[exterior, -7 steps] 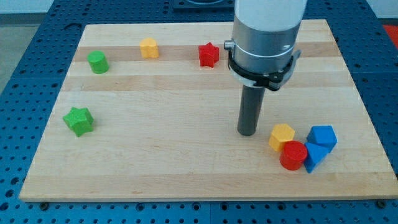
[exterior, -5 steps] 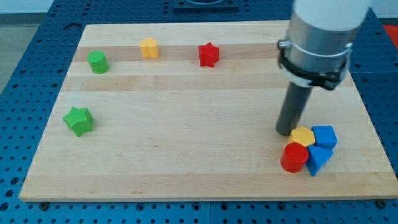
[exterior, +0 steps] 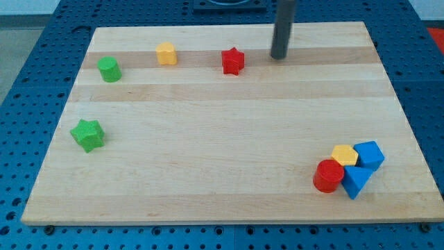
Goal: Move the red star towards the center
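red star (exterior: 234, 61) seen near top of board | my tip (exterior: 279, 57) just right of it | probably not touching, nothing held

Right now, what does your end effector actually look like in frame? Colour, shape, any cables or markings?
Only a straight dark grey, nearly black rod shows, round in section and plain, entering from the view's top edge. My tip is its blunt lower end, on the board just to the view's right of the red star, with a gap between them. No cables, labels or markings are visible. The arm body above is out of frame.
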Tool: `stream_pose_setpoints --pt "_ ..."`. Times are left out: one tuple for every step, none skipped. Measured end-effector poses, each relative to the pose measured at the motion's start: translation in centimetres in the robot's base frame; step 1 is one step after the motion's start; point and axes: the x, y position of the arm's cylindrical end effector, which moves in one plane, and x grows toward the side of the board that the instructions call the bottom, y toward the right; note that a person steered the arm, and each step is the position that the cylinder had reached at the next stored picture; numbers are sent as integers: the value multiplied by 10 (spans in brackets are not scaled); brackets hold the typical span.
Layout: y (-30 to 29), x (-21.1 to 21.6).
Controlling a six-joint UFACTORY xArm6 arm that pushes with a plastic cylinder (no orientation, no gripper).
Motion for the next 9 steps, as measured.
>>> stream_pose_setpoints --pt "-37 15" --pt "-44 74" --pt "-45 107" --pt "-45 62" --pt "-53 -6" --pt "-87 -22" --pt "-109 19" --pt "-106 82" --pt "-102 120"
